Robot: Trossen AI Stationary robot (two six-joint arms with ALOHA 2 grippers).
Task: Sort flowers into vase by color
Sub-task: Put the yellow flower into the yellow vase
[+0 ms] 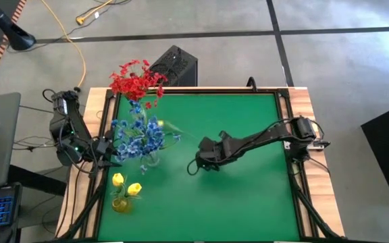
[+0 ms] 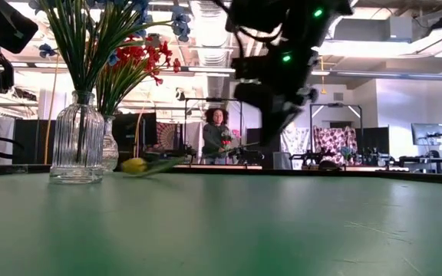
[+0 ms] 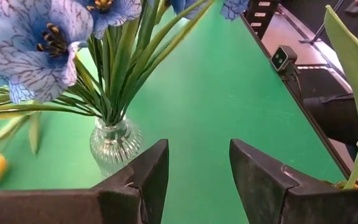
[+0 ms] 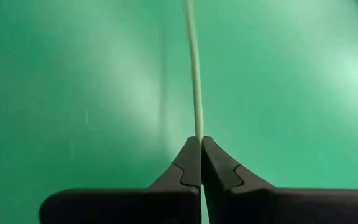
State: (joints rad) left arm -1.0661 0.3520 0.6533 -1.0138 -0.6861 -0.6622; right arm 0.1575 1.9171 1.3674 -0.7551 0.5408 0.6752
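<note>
Low view across the smooth green table (image 2: pixel 229 230): the right pincer (image 4: pixel 200 149) hangs mid-table, its dark wedge-shaped fingers pressed together on a thin pale stem (image 4: pixel 194 68) running straight away over the felt-like mat. A yellow tulip bud (image 2: pixel 134 165) lies on the table near the ribbed clear glass vase (image 2: pixel 77 138), which holds narrow green leaves and veined blue blossoms (image 3: pixel 36 37). Behind it, a second glass vase carries a spray of small red blossoms (image 1: pixel 135 79). At the table's left edge the left pincer (image 3: pixel 197 168) waits beside the blue bouquet, blunt fingers spread and empty. Two more yellow tulips (image 1: pixel 125 185) stand in a small vase at the near left.
</note>
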